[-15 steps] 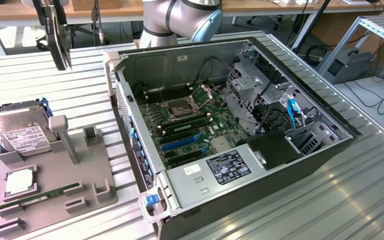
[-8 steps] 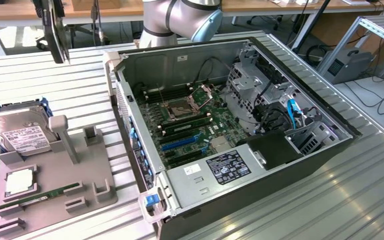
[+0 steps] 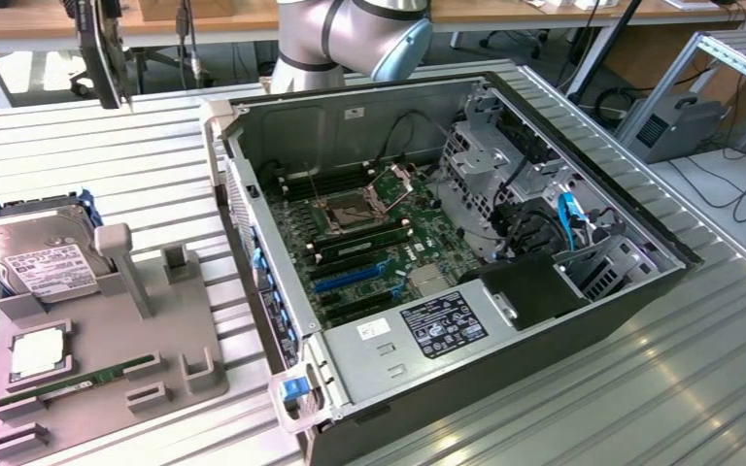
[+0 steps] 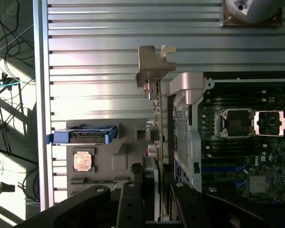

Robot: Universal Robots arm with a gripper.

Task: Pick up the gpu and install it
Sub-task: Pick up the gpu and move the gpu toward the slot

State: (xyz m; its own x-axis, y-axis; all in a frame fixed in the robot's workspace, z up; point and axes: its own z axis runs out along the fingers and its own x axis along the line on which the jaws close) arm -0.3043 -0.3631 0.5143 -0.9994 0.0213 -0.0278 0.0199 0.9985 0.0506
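Gripper (image 4: pixel 156 202) pinches the gpu (image 4: pixel 159 118) edge-on between its fingers (image 4: pixel 132 194), with the silver bracket (image 4: pixel 154 64) at the far end. We see the card held in the air; in the wrist view it lines up between the grey parts tray (image 4: pixel 118 156) and the side wall of the open computer case (image 4: pixel 187 109) (only the fingers touch it). The motherboard (image 3: pixel 373 238) lies uncovered, with open room above its blue slots (image 3: pixel 354 279). A slatted metal table (image 3: pixel 114 165) lies underneath, with lab desks and cables behind.

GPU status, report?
Gripper shut on gpu. Aloft over the table, outside the computer case, not installed. No obstruction seen at the blue slots.
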